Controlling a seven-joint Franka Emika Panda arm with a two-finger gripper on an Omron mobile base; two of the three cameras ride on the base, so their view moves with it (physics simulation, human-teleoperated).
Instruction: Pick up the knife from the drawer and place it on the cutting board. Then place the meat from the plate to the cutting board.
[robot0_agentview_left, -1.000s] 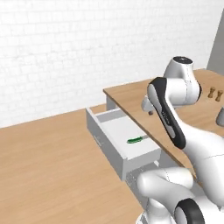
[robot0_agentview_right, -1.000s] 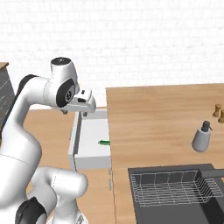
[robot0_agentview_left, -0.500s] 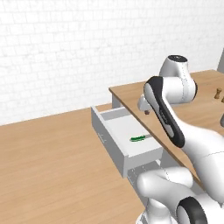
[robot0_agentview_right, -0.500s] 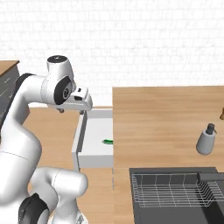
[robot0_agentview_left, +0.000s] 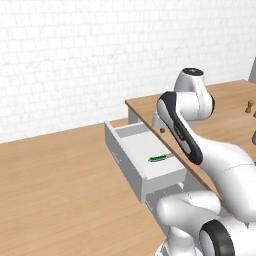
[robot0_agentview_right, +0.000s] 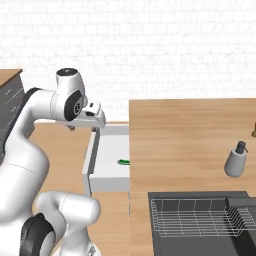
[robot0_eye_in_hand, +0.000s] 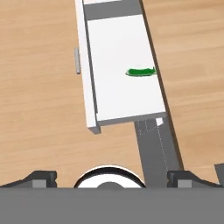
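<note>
Green-handled knife (robot0_eye_in_hand: 141, 71): lies by the drawer's (robot0_eye_in_hand: 118, 94) counter-side edge.
Change: base has turned slightly left (drawer now further right in view).
Gripper (robot0_eye_in_hand: 112, 176): jaws wide, empty; descent comes next.

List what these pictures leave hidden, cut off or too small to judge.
- Knife: its blade runs under the counter edge in the hand view; too small in both base views.
- Drawer: the countertop covers its inner end in the left base view.
- Pincer: only the fingertips rise above the bottom band.
</note>
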